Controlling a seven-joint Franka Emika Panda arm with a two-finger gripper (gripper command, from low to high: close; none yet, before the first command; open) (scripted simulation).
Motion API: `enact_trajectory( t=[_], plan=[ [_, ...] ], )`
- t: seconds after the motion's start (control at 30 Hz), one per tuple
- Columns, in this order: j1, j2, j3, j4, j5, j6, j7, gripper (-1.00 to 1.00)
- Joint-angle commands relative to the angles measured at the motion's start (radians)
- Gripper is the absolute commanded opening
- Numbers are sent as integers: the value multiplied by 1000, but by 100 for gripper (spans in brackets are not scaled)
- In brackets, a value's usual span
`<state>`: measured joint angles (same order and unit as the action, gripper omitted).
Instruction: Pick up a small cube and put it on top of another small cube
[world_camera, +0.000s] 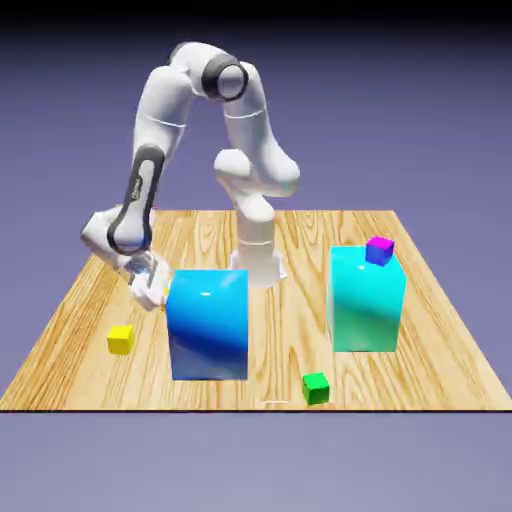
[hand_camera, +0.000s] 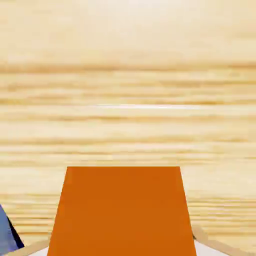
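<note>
Fingers (hand_camera: 210, 250), mostly hidden, grasp 1 orange cube (hand_camera: 122, 212), cut off at bottom.

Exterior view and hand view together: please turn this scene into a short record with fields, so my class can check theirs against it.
pincer: closed on the orange cube
pincer position: beside the large blue block
held: orange cube
yellow cube: on table, exterior view's left
green cube: on table, near edge
purple cube: atop the large cyan block
stacking: not yet done
</note>
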<state>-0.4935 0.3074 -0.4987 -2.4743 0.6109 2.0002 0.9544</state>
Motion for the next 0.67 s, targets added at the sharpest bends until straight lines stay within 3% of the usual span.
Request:
enact_trajectory(
  t=[0.0, 0.3, 0.47, 0.5, 0.63],
  plan=[
    [27, 24, -36, 35, 34, -27, 20, -100],
    [270, 241, -363, 349, 365, -265, 189, -100],
    [284, 335, -286, 322, 492, -189, 133, -100],
    [284, 335, -286, 322, 492, -189, 133, 100],
    [277, 247, -372, 358, 374, -271, 194, 100]
  ],
)
